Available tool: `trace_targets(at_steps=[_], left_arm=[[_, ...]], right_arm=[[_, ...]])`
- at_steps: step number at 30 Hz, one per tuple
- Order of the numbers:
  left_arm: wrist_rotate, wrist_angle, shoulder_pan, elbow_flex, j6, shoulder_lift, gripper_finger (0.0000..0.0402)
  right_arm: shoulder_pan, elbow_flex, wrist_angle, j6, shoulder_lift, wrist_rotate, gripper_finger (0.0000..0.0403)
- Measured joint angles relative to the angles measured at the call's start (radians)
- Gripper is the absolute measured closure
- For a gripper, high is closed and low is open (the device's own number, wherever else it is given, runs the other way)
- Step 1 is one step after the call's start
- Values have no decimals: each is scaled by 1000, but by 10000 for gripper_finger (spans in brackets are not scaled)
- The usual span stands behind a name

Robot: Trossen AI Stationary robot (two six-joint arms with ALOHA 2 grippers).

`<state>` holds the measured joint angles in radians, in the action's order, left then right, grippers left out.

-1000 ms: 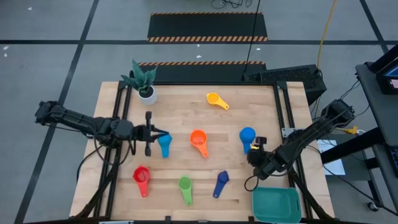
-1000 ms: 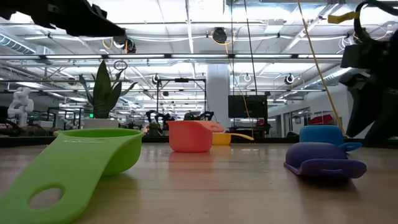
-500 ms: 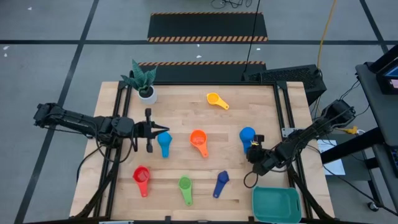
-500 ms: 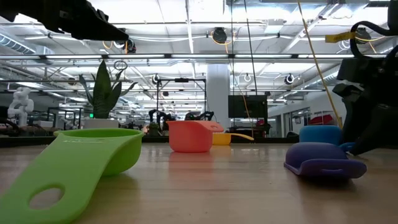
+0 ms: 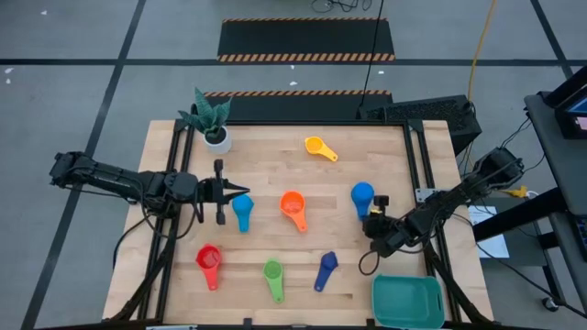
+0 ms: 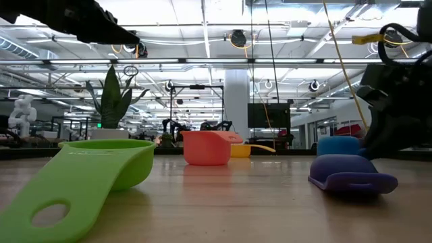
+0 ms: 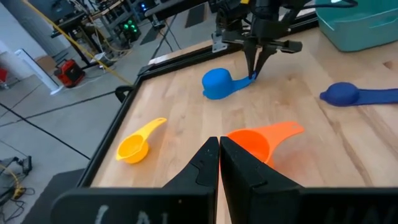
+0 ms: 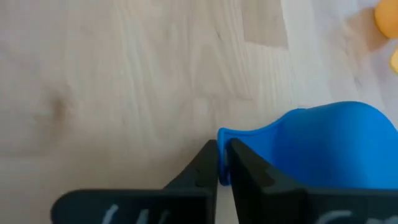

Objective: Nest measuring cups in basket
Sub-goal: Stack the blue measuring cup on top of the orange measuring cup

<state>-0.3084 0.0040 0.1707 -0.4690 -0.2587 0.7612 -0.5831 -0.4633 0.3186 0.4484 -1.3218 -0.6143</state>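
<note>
The light blue cup (image 5: 363, 195) sits on the counter (image 5: 275, 156) right ahead of my right gripper (image 5: 374, 215), whose fingers are pressed thin around its short handle (image 8: 225, 144); whether the pinch is firm I cannot quite tell. The basket (image 5: 407, 301) lies on the near side of that gripper, near the counter's corner. Beyond the cup stands the orange cup (image 5: 293, 207), with the yellow cup (image 5: 318, 147) farther off to one side. My left gripper (image 5: 240, 196) hovers with fingers pressed together, its tips over the second light blue cup (image 5: 242, 212). The red cup (image 5: 209, 263), green cup (image 5: 272, 277) and dark blue cup (image 5: 326, 269) line the near edge.
</note>
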Motion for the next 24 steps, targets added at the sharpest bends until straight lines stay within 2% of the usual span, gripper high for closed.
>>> trace_targets(at_steps=[5,12,17,22,24], left_arm=[[0,0,0,0,32,0,382],[0,0,0,0,46,0,382],[24,1,0,0,60,0,382],[47,17,0,0,78,0,382],[48,21,1,0,94,0,382]], right_arm=[[0,-66,-7,-10,12,-14,400],[-2,-132,-54,2,58,-92,403],[-2,-136,-241,-8,99,-139,402],[-2,-136,-467,-96,105,-146,402],[-3,-136,-556,-124,105,-183,402]])
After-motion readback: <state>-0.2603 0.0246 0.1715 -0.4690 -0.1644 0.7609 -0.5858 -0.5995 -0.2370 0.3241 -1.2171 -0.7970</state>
